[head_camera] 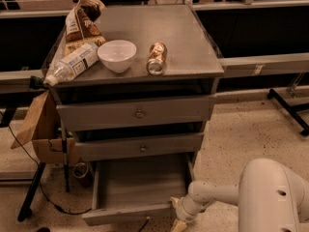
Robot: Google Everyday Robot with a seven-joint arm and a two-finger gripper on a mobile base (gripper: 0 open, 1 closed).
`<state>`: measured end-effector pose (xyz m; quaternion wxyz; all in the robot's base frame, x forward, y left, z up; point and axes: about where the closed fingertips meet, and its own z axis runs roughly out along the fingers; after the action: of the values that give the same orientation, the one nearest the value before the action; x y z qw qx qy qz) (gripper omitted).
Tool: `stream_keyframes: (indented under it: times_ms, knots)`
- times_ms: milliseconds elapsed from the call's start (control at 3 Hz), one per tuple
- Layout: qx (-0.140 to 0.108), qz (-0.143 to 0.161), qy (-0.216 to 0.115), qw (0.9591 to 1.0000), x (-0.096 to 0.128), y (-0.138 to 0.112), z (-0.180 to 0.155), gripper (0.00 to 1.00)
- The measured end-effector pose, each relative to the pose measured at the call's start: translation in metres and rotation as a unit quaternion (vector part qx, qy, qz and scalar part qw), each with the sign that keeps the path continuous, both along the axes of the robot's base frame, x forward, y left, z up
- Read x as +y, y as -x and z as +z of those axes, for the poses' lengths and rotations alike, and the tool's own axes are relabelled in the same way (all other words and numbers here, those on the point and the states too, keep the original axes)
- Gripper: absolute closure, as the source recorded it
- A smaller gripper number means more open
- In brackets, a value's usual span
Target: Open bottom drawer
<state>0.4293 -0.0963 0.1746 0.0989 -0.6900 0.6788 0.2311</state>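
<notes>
Jaws of the gripper (176,224) sit at the frame's 6 o'clock edge, just beside the right front corner of the bottom drawer (126,215); I cannot tell how far apart they are. The drawer is pulled out toward 6 o'clock, its front running 9-to-3. Floor (241,129) lies at 3 o'clock and a cardboard box (36,124) at 9.

Smooth white arm (212,192), one big rounded shell (273,199) with a small dark dot. A ribbed wrist (186,209) narrows into the tan-tipped gripper (178,224), low beside a front corner of the bottom drawer (126,213).
</notes>
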Motion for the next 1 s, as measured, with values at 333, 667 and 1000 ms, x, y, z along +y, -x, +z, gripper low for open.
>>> stream_keyframes:
  times_ms: [333, 667, 1000]
  knots:
    - [0.000, 0.000, 0.000, 1.0000, 0.0000, -0.0046, 0.0020, 0.63]
    - [-0.001, 0.001, 0.000, 1.0000, -0.0010, -0.0058, 0.0024, 0.87]
    - [-0.002, 0.001, 0.000, 1.0000, -0.0016, -0.0077, 0.0035, 1.00]
